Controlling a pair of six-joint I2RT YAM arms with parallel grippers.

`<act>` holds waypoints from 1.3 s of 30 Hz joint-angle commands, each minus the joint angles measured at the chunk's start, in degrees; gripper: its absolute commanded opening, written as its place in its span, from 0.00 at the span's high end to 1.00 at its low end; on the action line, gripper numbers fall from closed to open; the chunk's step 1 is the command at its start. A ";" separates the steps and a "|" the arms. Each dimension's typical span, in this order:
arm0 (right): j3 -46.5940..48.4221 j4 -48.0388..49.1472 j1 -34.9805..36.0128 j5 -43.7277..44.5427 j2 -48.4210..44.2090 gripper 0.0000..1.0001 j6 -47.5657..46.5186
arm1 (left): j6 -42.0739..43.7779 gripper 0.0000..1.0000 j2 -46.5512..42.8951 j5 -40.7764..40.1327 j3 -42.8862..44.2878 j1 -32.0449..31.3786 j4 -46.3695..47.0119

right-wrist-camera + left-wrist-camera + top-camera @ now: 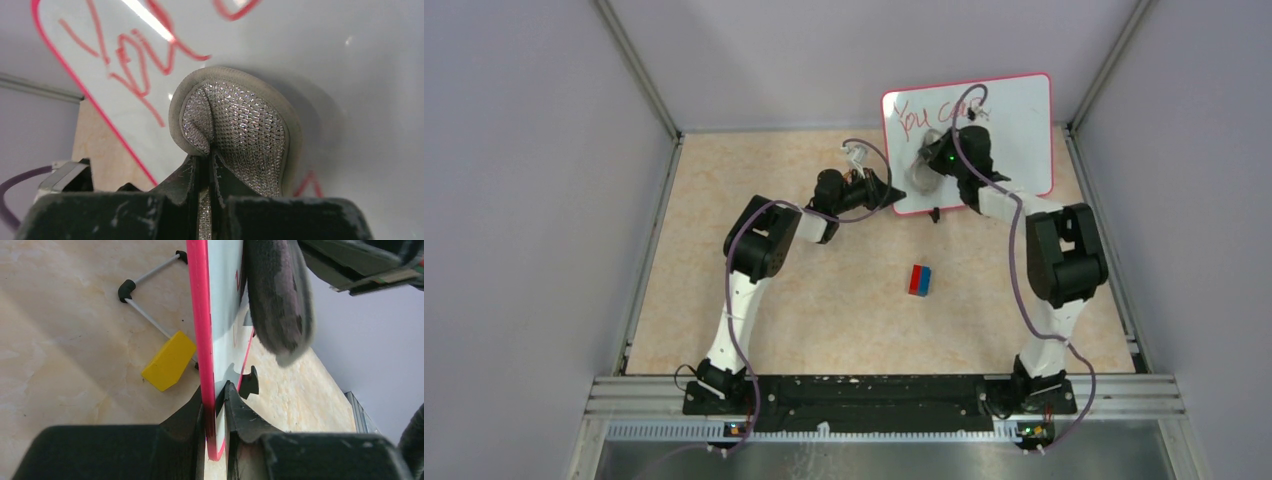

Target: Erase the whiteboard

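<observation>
**Whiteboard pinched at its left edge, pad on its face**

The left gripper is closed on the left edge of the whiteboard, and the pink frame runs between its 2 jaws. The board stands upright near the far right corner of the table, with red writing across its top. A red-and-blue block lies nearer the arms, apart from the board. The right gripper is clamped on a grey cloth pad, which presses against the board's face below the writing.
</observation>
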 commanded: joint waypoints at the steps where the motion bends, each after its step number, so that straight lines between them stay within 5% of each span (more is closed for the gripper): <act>1: 4.89 0.43 5.69 -3.74 3.23 1.00 -1.22 | 4.90 1.00 -1.09 -3.31 -0.91 1.72 -1.83; 18: -6.46 -2.56 -10.10 0.51 -2.62 1.00 -0.32 | 4.69 1.00 -1.23 -3.29 -1.29 2.13 -1.42; 31: 5.40 -1.86 8.08 -1.83 4.51 1.00 0.93 | 4.42 1.00 -0.83 -3.06 -0.80 2.14 -1.60; 39: 1.63 -1.30 4.15 -1.37 2.43 1.00 1.57 | 4.51 1.00 -0.83 -3.10 -0.90 2.14 -1.69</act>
